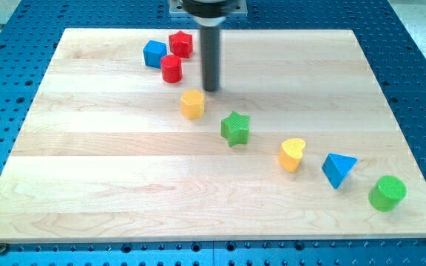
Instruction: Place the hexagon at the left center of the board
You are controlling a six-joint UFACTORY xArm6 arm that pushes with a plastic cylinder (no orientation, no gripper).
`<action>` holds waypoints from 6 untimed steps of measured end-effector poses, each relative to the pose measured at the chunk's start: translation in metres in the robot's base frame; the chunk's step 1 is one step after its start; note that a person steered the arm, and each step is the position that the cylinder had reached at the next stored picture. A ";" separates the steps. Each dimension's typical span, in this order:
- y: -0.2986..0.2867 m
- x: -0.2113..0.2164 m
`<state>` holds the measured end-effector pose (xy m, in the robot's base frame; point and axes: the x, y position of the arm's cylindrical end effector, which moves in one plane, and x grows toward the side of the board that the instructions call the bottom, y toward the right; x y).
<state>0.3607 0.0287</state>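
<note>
The yellow hexagon (pixel 192 103) stands on the wooden board (pixel 109 177), above the middle and a little left of centre. My tip (pixel 211 89) sits just up and to the right of the hexagon, a small gap apart from it. The rod rises straight to the view's top edge.
A blue cube (pixel 154 54), a red star-like block (pixel 180 43) and a red cylinder (pixel 171 69) cluster at the top, left of the rod. A green star (pixel 236 128), yellow heart (pixel 292 154), blue triangle (pixel 338 169) and green cylinder (pixel 387 193) trail toward the bottom right.
</note>
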 end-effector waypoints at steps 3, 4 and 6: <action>-0.124 0.051; -0.167 0.051; -0.194 0.051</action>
